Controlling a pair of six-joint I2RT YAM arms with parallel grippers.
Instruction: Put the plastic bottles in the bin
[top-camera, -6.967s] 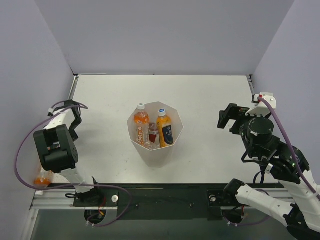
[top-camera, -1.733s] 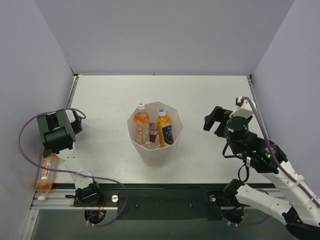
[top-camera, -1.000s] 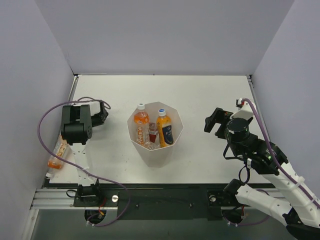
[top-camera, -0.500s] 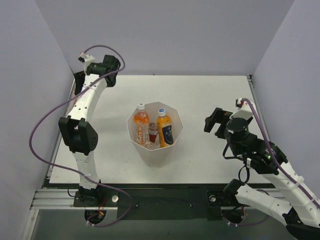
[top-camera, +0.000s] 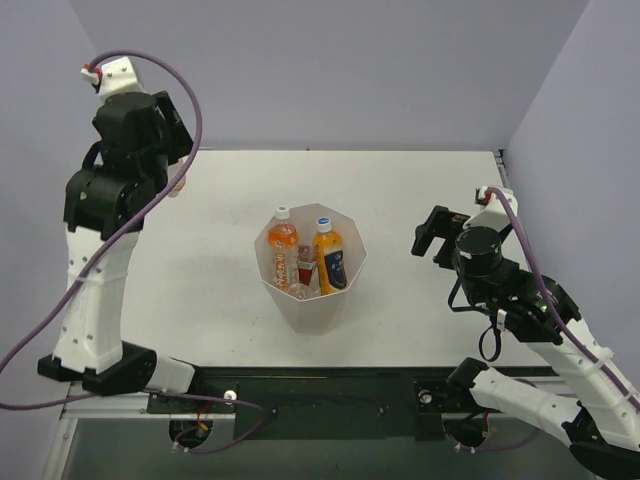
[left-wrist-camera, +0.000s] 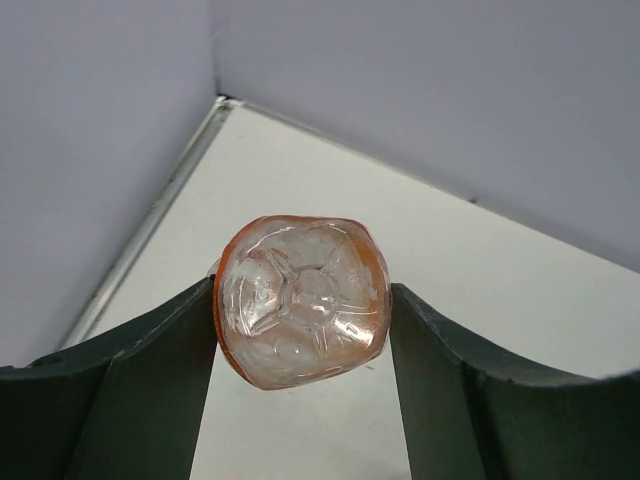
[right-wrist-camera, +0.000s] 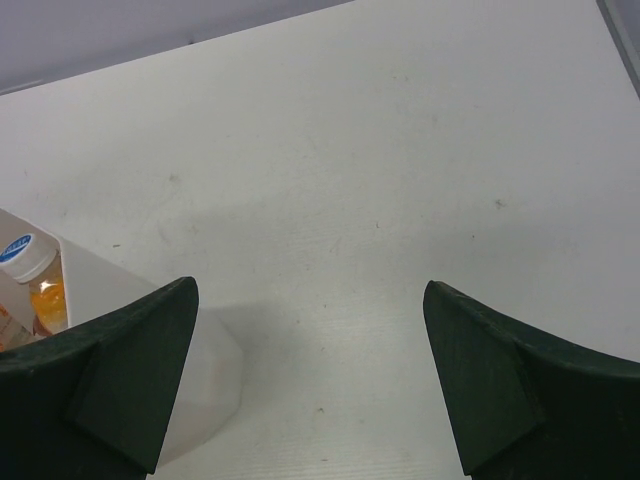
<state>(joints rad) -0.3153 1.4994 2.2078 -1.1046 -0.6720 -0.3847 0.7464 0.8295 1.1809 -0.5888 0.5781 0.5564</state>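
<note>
Up in the far-left corner: the left arm (top-camera: 100, 260) towers over the table (top-camera: 430, 190), its wrist tipped down close to the back wall (top-camera: 330, 70).
Left gripper (left-wrist-camera: 300, 335): clamped tight on a bottle, one dark finger pressed against each side, and it's a firm squeeze.
Held bottle (left-wrist-camera: 303, 300): lifted off the table with its base pointing straight at the wrist camera. It is clear plastic with an orange tint and a petal-shaped bottom. From above only a pale sliver peeks out under the wrist, well apart from the bin.
Bin (top-camera: 312, 305): white and faceted, standing upright mid-table between the two arms.
Inside the bin: three bottles on show! A white-capped orange one (top-camera: 283, 234) stands on the left and a dark-blue-labelled one (top-camera: 327, 256) on the right. A smaller red-labelled one (top-camera: 305, 264) is tucked between them.
Right gripper (right-wrist-camera: 310, 300): jaws spread wide with nothing between them, hovering over bare table to the right of the bin.
Right wrist view: the bin's wall and one bottle cap edge in at the lower left.
</note>
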